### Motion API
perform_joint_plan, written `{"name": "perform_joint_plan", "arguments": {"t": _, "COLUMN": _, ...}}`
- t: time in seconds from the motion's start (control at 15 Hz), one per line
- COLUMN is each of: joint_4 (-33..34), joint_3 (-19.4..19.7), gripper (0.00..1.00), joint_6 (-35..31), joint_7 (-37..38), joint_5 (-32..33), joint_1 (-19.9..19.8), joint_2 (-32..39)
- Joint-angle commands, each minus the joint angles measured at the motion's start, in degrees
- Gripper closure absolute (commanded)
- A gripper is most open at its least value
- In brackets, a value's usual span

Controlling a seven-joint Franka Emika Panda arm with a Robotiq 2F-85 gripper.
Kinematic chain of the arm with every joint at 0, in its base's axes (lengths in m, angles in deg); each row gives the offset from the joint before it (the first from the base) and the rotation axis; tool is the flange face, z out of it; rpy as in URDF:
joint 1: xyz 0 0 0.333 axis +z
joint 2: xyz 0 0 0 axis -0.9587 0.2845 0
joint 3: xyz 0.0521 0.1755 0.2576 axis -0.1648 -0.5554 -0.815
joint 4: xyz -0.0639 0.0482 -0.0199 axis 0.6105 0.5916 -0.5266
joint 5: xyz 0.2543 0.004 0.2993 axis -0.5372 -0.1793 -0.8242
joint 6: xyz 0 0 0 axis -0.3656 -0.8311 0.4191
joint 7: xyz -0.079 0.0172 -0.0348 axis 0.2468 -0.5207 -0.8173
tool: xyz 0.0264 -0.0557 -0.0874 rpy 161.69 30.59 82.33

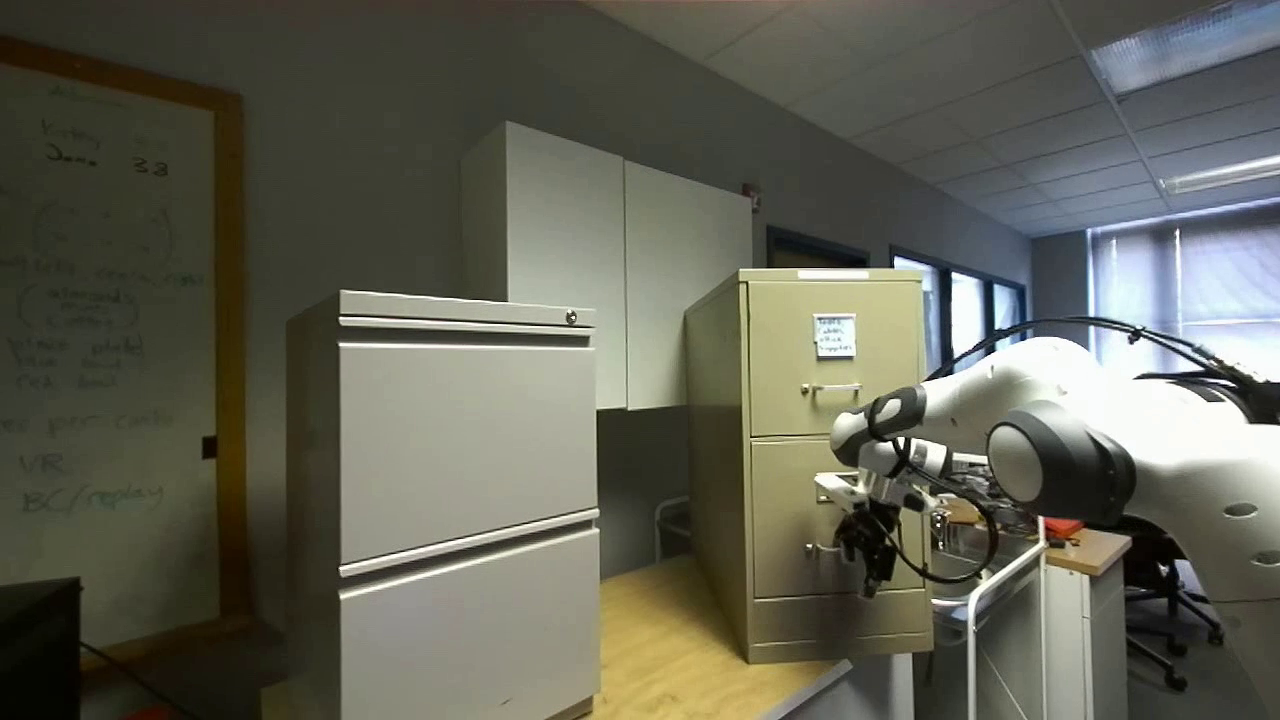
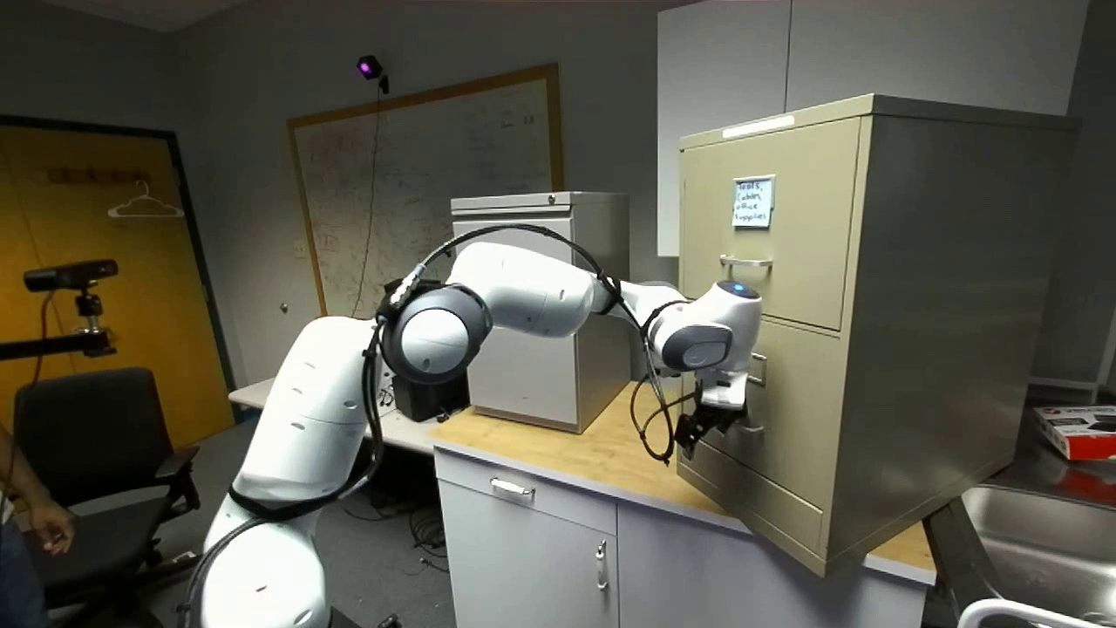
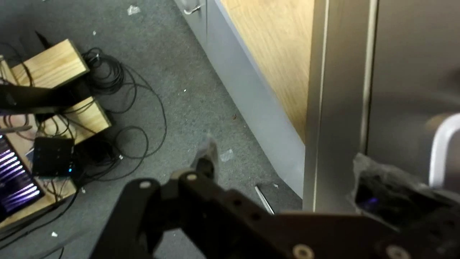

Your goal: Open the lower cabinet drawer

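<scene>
Lower drawer point(image 2: 806, 419): in both exterior views we find it closed, flush in the front of the tall filing cabinet point(image 2: 950, 305), beneath the upper drawer point(image 1: 780, 360).
Handle point(image 3: 445, 151): the wrist view shows us the lower drawer's, pale, just beside one finger point(image 3: 391, 194); whether they touch, we cannot tell.
Hand point(image 3: 285, 158): we see it in front of the lower drawer, spread wide, nothing in its hold.
White label point(image 1: 834, 336): handwritten, on the upper drawer.
Desk point(image 2: 610, 453): wood-topped; we see the tall filing cabinet standing on it, jutting past its front edge.
Light-grey cabinet point(image 1: 465, 450): on the same desk, apart from the tall one.
Sink point(image 2: 1037, 541): beside the tall filing cabinet, a red-and-white box point(image 2: 1077, 427) near it.
</scene>
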Motion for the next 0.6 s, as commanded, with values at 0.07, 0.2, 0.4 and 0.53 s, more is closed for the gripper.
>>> {"name": "perform_joint_plan", "arguments": {"t": 0.07, "joint_4": -15.51, "joint_3": 0.63, "gripper": 0.0, "joint_6": -8.82, "joint_7": 0.28, "joint_5": -4.31, "joint_1": -0.47, "joint_2": -9.43}}
{"name": "perform_joint_plan", "arguments": {"t": 0.2, "joint_4": -21.45, "joint_3": 1.52, "gripper": 0.0, "joint_6": -14.08, "joint_7": 0.67, "joint_5": -4.53, "joint_1": -0.05, "joint_2": -13.38}}
{"name": "perform_joint_plan", "arguments": {"t": 0.4, "joint_4": -28.66, "joint_3": 2.5, "gripper": 0.0, "joint_6": -21.53, "joint_7": 1.82, "joint_5": -4.02, "joint_1": 0.48, "joint_2": -18.13}}
{"name": "perform_joint_plan", "arguments": {"t": 0.53, "joint_4": -32.62, "joint_3": 2.62, "gripper": 0.0, "joint_6": -25.35, "joint_7": 2.35, "joint_5": -4.01, "joint_1": 0.55, "joint_2": -21.04}}
